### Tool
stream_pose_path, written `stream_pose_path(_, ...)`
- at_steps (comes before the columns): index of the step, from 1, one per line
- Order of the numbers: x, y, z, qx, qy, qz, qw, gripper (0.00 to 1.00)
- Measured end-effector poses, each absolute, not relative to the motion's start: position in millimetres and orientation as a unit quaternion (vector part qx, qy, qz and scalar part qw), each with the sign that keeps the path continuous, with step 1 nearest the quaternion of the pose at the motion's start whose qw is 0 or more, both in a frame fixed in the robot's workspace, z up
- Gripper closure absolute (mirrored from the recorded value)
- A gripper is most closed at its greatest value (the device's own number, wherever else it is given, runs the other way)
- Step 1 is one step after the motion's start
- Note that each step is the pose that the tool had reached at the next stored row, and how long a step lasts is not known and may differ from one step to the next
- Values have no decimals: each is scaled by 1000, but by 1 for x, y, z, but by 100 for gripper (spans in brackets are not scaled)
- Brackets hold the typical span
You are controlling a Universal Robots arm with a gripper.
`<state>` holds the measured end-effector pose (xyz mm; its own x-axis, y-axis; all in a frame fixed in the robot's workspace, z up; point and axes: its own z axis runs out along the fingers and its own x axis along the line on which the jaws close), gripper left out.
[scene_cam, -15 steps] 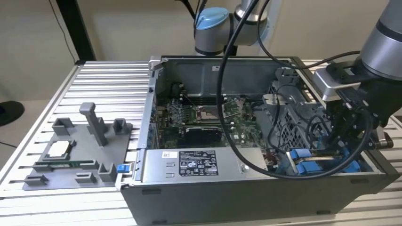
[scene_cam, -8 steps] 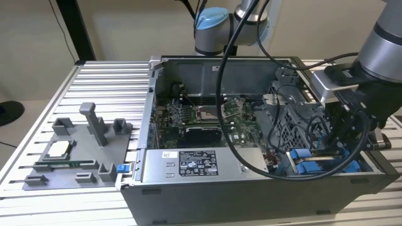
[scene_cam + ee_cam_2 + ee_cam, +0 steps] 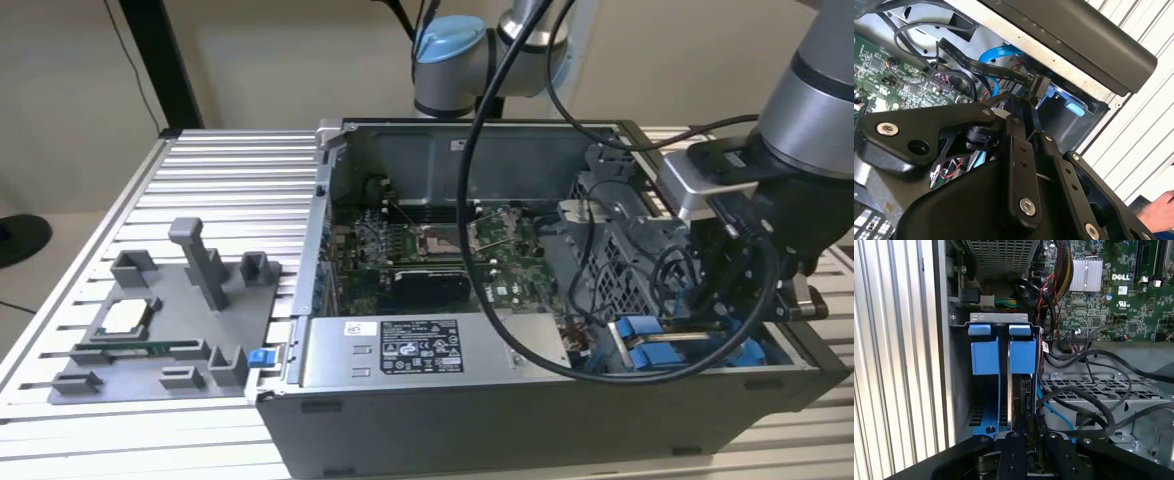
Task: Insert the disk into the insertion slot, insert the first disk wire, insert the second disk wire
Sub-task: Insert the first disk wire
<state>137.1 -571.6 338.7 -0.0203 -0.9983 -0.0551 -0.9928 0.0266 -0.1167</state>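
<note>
Inside grey sheet-metal insertion slot (image 3: pixel 999 317), disk (image 3: pixel 1022 356) stands edge-on, framed in bright blue plastic. Matte black gripper (image 3: pixel 1029 435) just beside slot mouth; flat black ribbon wire (image 3: pixel 1004 72) with blocky connector near slot. Gripper width: closed.

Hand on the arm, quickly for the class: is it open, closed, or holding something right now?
Hand: closed; it sits right at the black wire connector.
</note>
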Motion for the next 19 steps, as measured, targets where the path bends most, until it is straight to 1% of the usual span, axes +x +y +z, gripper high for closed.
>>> stream_pose_path(10,137,-572,330,-696,715,-22,61,100)
stream_pose_path(19,137,-572,364,-696,715,-20,60,100)
